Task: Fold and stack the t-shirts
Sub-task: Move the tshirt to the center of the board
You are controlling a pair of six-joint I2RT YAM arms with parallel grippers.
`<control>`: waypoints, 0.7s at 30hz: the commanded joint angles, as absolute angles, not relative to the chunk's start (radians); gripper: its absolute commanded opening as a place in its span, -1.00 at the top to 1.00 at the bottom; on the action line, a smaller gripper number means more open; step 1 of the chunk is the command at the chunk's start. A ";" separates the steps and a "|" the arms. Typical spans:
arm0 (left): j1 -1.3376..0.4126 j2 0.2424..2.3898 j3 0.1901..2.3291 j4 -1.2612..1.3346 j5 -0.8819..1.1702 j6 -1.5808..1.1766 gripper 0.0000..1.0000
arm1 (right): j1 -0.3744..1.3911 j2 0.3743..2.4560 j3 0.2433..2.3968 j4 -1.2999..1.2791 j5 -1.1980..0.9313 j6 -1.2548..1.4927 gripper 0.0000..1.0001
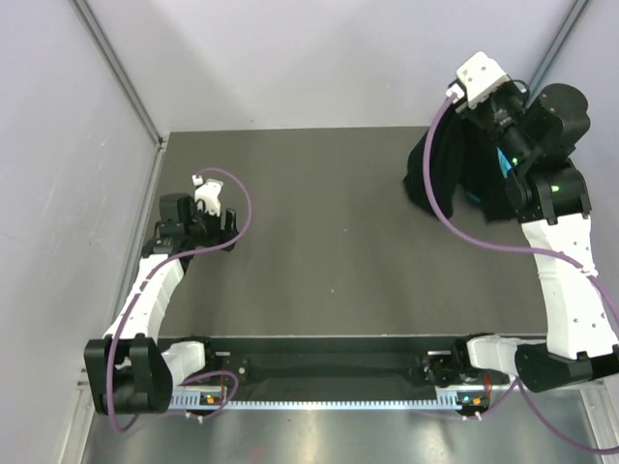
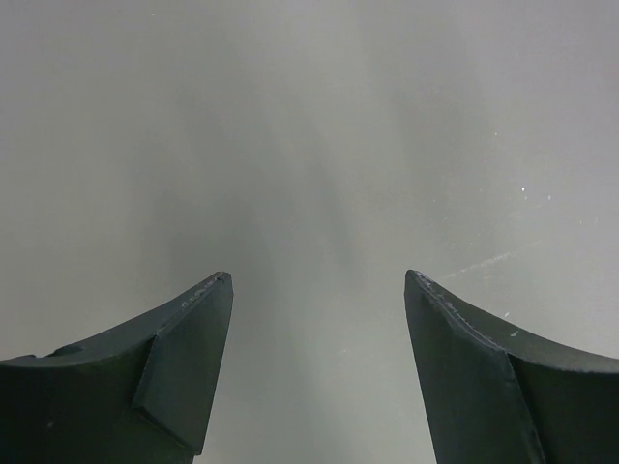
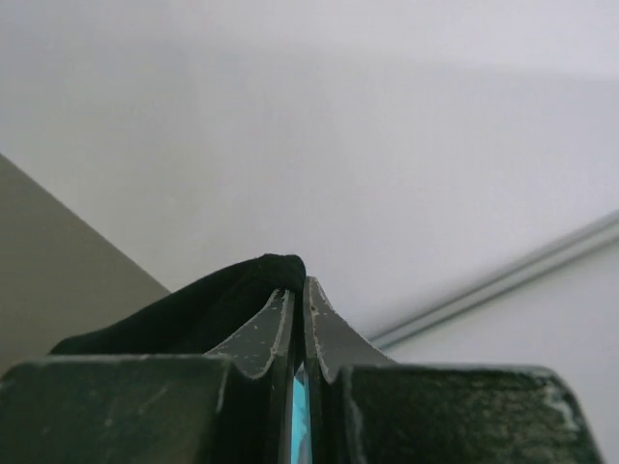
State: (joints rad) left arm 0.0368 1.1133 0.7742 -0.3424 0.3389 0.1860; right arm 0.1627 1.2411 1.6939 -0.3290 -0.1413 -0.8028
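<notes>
Black t-shirt [image 1: 447,166] pinched in right hand [image 3: 298,286]; left hand [image 2: 317,276] wide open.

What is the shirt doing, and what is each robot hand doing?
black t-shirt: held up, hanging bunched, not folded.
left gripper: jaws open, holding nothing.
right gripper: jaws shut on the black t-shirt.

So the table [image 1: 329,242] is just a dark grey matte slab, boxed in by pale lilac walls [image 1: 290,58] with thin metal posts [image 1: 116,68] running up the corners. There's a pale notched strip [image 1: 319,404] along the near edge, with a shiny metal sheet [image 1: 319,440] just below it.
</notes>
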 commanded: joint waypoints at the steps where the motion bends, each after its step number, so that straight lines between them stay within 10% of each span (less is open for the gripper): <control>1: 0.041 1.118 0.778 -0.298 0.341 0.203 -0.52 | 0.245 1.255 1.785 -0.388 -0.159 -0.810 1.00; 21: 0.040 1.155 0.784 -0.325 0.380 0.235 -0.44 | 0.382 1.416 1.894 -0.318 -0.103 -0.678 1.00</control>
State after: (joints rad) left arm 0.0368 1.1549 0.7738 -0.3443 0.3412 0.2234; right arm 0.3347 1.4014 1.7363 -0.4107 -0.1139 -0.7132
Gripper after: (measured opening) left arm 0.722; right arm 0.014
